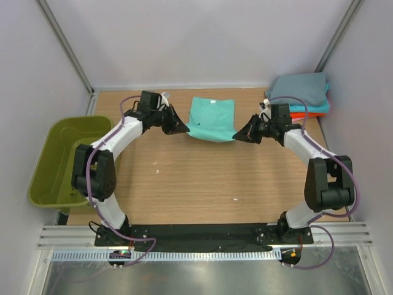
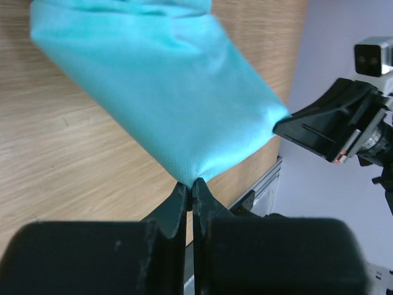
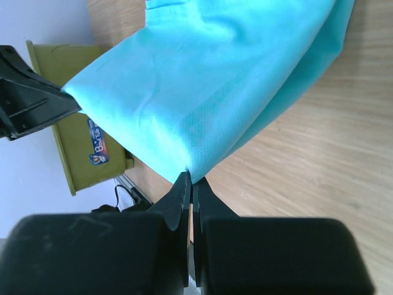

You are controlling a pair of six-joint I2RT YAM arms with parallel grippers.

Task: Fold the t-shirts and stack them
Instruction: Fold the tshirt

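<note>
Mint shirt (image 1: 212, 118) at far centre of tabletop (image 1: 184, 184), spanning both arms. Closed tight on its near corners: left gripper (image 1: 184, 129) at left corner, right gripper (image 1: 238, 136) at right. Folded stack (image 1: 302, 92) far right; basket (image 1: 58, 160) left.

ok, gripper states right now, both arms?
Left gripper: shut on one near corner of the teal t-shirt.
Right gripper: shut on the other near corner of the same shirt.
</note>
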